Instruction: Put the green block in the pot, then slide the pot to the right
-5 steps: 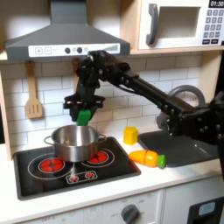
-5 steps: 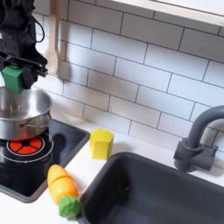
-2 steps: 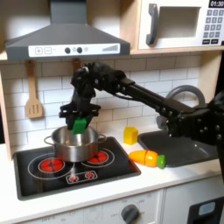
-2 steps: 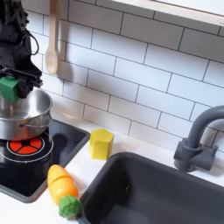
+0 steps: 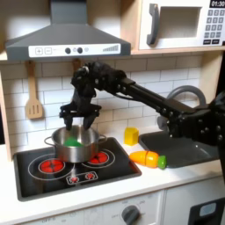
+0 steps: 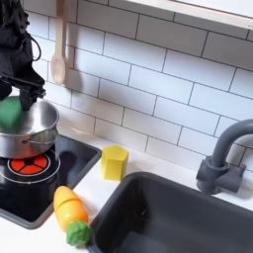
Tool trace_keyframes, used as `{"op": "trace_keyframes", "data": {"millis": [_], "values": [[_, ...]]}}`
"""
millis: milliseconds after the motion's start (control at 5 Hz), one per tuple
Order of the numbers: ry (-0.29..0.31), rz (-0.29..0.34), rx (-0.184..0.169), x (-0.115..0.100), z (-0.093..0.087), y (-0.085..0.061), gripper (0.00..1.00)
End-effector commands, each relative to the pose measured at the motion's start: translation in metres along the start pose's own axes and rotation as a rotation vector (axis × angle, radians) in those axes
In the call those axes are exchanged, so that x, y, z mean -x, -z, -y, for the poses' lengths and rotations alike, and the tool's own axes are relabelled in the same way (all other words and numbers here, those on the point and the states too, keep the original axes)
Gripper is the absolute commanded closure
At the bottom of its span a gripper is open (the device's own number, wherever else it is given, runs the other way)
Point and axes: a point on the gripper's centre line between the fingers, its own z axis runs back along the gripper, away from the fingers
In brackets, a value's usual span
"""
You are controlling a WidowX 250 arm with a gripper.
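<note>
**Green block at the pot's mouth, gripper spread above it**

Stove scene seen from two exterior cameras, read from left to right. In the first exterior view a wooden spatula (image 5: 33, 98) hangs on the tiled wall at far left, beside the black toy stove top (image 5: 53, 172) with its red burner rings. The pot (image 5: 77, 145), shiny silver with small side handles, stands on the rear burner. The green block (image 5: 72, 139) sits at the pot's mouth, just inside the rim as far as the picture lets one judge; whether it rests on the bottom cannot be told. The gripper (image 5: 77, 121) hangs directly above it, jaws spread wide on either side of the block and not pressing it. The black arm stretches away to the first exterior view's right. Further right stand a yellow block (image 5: 131, 135), an orange toy with a green end (image 5: 149, 159), and a dark sink (image 5: 180, 148).

In the second exterior view the gripper (image 6: 20, 87) hangs at the left edge over the pot (image 6: 32, 126), with the green block (image 6: 9, 113) in the pot's mouth. To the right lie the yellow block (image 6: 116, 161), the orange toy (image 6: 68, 212) and the grey tap (image 6: 225, 158).
</note>
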Motion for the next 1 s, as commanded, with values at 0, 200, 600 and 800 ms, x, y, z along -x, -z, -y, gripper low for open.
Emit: {"op": "trace_keyframes", "data": {"millis": [0, 200, 600, 800], "values": [[0.024, -0.026, 0.008, 0.007, 0.001, 0.003, 0.00], [0.041, -0.052, 0.008, 0.010, 0.003, 0.009, 0.00], [0.042, -0.086, 0.019, 0.019, 0.008, 0.018, 0.00], [0.042, -0.096, 0.031, 0.021, 0.011, 0.018, 0.00]]}}
